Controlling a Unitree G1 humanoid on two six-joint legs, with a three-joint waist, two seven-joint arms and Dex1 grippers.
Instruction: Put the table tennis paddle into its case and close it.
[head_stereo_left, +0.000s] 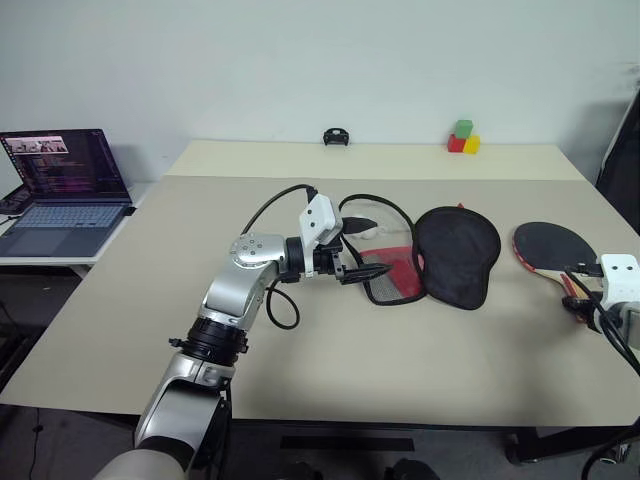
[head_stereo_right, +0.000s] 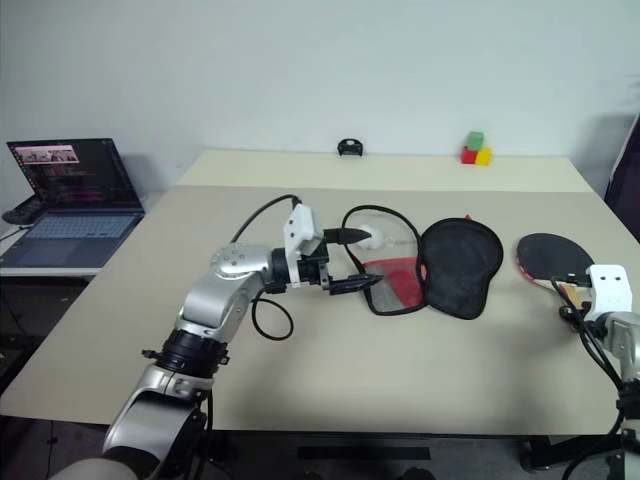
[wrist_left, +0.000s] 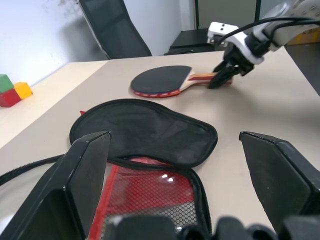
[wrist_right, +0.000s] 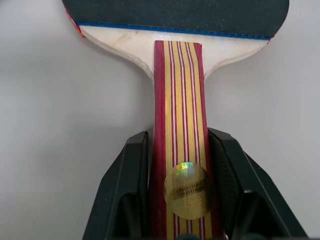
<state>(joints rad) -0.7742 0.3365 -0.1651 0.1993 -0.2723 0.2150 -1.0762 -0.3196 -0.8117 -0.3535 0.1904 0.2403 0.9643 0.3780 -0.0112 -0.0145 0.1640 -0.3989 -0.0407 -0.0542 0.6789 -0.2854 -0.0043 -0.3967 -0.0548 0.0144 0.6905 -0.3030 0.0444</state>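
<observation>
head view: the case lies open mid-table, the left gripper beside its red mesh part, jaws wide apart. the paddle lies far right.
left wrist view: the right gripper is at the handle.
right wrist view: both fingers clamp the striped handle.
</observation>
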